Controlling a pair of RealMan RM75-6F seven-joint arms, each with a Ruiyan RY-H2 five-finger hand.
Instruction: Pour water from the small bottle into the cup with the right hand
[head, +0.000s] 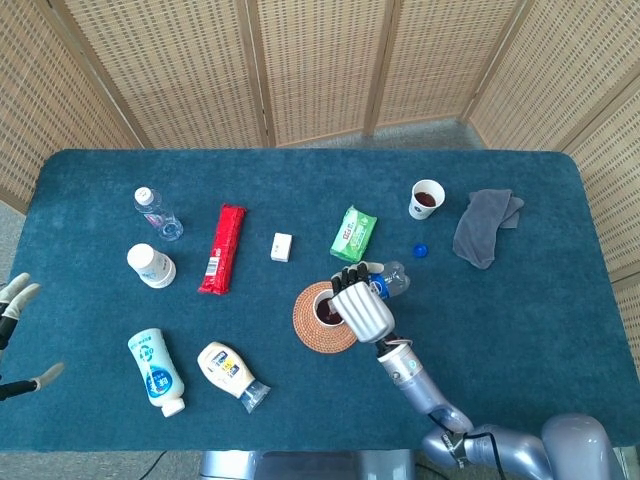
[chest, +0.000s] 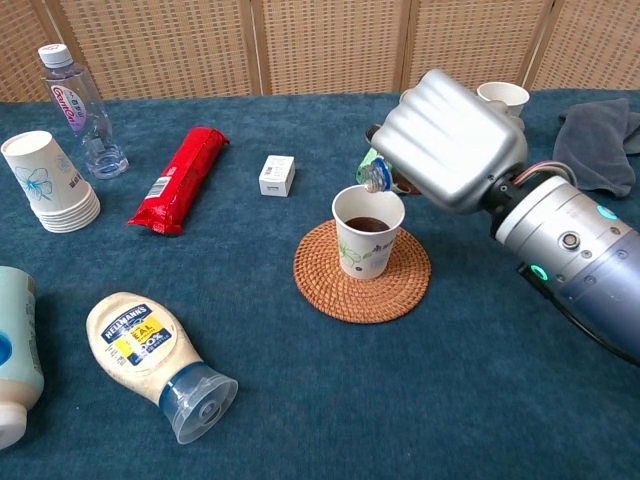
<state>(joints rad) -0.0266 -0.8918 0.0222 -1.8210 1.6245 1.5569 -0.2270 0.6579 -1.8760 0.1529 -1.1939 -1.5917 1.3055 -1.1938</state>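
The right hand is gripping the small bottle on its side, with the bottle's mouth sitting just above the rim of the paper cup, which is standing upright on a round woven coaster near the middle of the blue table. Dark liquid is filling the cup's lower part; no stream is showing at the mouth. Judging from this, the pour is near its end: the mouth should be staying centred over the opening, with any tilt made slowly so nothing is spilling onto the coaster. The left hand is held above the table's edge, fingers apart, holding nothing.
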